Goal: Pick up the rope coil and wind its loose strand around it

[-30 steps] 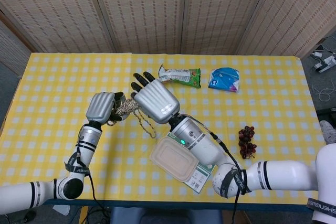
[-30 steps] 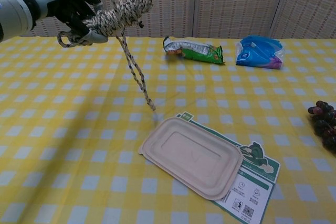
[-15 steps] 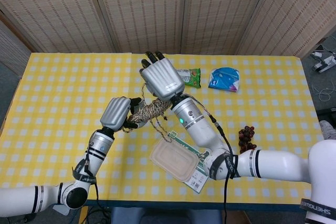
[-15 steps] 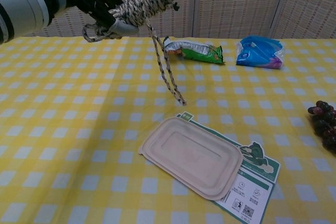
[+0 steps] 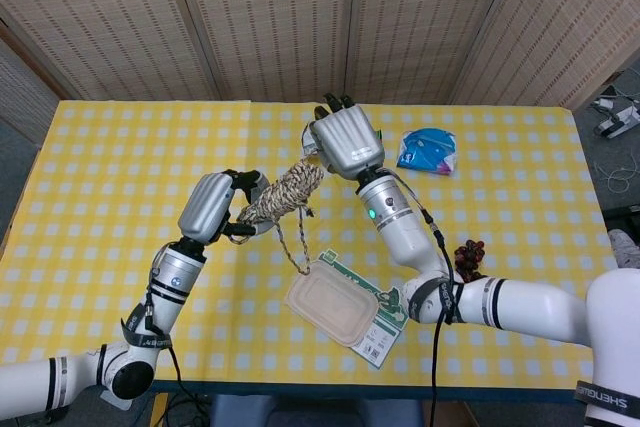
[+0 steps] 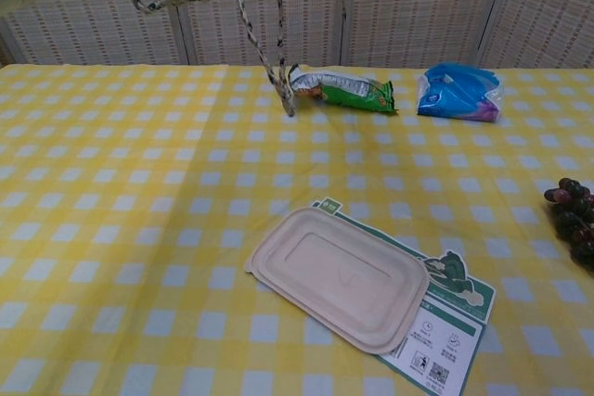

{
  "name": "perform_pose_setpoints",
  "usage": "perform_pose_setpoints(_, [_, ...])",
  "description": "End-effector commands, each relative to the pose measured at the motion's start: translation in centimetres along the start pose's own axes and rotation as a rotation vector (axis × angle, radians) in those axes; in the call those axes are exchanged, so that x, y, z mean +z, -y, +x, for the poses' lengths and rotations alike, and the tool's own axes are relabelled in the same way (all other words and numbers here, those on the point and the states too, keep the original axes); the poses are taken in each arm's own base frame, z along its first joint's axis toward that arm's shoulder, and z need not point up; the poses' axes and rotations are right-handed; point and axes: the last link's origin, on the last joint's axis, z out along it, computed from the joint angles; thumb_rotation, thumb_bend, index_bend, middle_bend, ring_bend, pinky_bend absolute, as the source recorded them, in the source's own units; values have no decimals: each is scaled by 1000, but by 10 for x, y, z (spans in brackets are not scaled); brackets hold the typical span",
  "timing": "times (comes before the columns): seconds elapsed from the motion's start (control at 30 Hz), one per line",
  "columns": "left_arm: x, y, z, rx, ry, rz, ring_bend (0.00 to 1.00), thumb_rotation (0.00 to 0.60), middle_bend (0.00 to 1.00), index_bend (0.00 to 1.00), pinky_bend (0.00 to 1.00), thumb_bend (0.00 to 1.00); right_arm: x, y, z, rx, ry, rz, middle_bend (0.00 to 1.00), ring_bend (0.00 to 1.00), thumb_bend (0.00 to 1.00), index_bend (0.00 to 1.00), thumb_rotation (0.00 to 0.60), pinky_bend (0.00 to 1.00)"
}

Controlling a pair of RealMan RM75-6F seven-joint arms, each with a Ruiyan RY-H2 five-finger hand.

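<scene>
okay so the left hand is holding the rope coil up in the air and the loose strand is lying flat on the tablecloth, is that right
Not quite. The left hand does hold the rope coil up, but the loose strand hangs free in the air rather than lying on the tablecloth. The chest view shows its end dangling clear of the table.

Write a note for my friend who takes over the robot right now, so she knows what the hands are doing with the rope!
Left hand: holds the rope coil up in the air above the table.
Right hand: raised at the coil's far end; whether it pinches the rope cannot be told.
Loose strand: hangs down from the coil, its end over the table near the lidded tray.
Done: coil picked up.
Left: wind the hanging strand around the coil.
</scene>
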Motion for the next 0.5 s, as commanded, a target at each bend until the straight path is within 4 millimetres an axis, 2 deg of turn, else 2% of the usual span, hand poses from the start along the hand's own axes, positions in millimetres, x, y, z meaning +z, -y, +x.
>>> perform_pose_setpoints(0.03, [0,3,13,-18,-31,9,573,600,747,773,446,246,-4,-14,-13,-6,27,-23,355,158,448,603,600,214])
perform_pose_setpoints(0.37, [8,13,45,-158,-108,80,573,600,747,773,446,246,-24,-50,-57,-80,115,-54,355,158,449,604,600,214])
perform_pose_setpoints(0.5, [10,18,51,-157,-124,104,573,600,747,773,446,246,-34,-54,-71,-83,147,-42,355,158,448,606,600,214])
